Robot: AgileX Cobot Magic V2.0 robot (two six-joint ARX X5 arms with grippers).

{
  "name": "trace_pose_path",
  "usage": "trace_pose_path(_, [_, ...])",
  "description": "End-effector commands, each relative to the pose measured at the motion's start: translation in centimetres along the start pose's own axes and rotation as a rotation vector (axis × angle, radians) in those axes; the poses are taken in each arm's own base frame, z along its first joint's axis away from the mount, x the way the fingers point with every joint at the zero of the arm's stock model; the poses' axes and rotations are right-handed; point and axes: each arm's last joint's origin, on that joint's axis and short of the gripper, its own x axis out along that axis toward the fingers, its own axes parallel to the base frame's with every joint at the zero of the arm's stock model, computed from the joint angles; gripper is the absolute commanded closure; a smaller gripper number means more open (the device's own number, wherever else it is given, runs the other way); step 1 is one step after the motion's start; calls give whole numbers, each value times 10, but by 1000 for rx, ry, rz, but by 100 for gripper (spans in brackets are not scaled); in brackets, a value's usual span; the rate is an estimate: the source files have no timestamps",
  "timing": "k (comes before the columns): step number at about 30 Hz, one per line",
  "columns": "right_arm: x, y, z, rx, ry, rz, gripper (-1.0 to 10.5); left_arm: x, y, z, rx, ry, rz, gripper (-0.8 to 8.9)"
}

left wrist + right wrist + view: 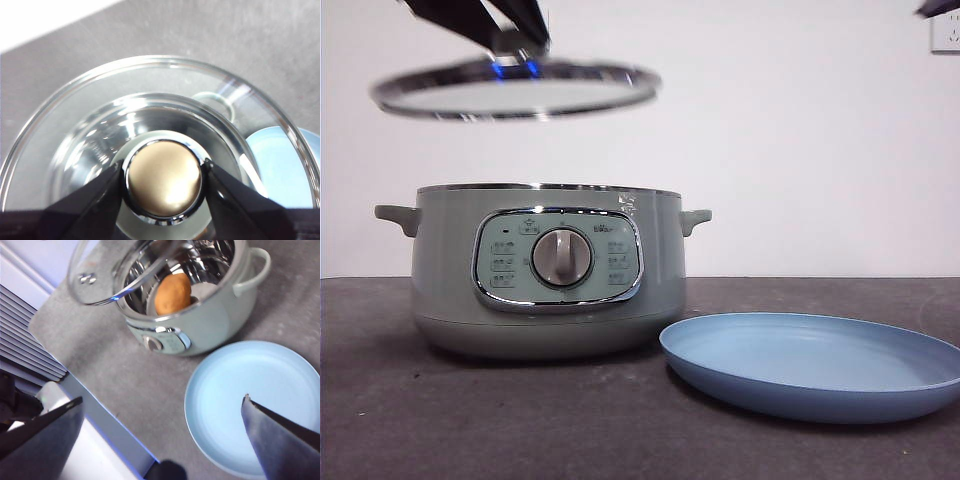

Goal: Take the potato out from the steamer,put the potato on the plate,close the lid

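One plate [820, 370], one steamer [450, 270], one potato [173, 293]

Glass lid [515, 92] w/ chrome rim; steamer [550, 270] satin outside, shiny steel inside; matte plate [815, 365]; rough table [470, 420].

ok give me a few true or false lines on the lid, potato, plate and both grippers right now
1. The lid sits shut on the steamer. False: the left gripper holds it by the knob in the air, above the steamer and off to one side.
2. The potato lies inside the steamer. True.
3. The plate holds the potato. False: nothing lies on it.
4. The right gripper is shut on the potato. False: its jaws are wide open, above the plate and table, holding nothing.
5. The plate rests on the table beside the steamer. True.
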Motion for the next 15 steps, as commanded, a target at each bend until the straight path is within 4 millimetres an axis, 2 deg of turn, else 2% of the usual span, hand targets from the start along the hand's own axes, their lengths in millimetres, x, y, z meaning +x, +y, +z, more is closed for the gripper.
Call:
trace_pose_path(1, [12, -2, 9, 25, -9, 26, 353, -35, 1, 3, -13, -69, 33, 822])
trace_pose_path(5, [39, -1, 26, 21, -3, 79, 353, -79, -3, -4, -23, -88, 111, 822])
trace_pose_path(10, [80, 9, 52, -27, 39, 52, 352, -128, -10, -20, -40, -100, 161, 822])
trace_pose_path(15, [126, 24, 85, -79, 86, 29, 352, -164, -18, -38, -58, -101, 203, 822])
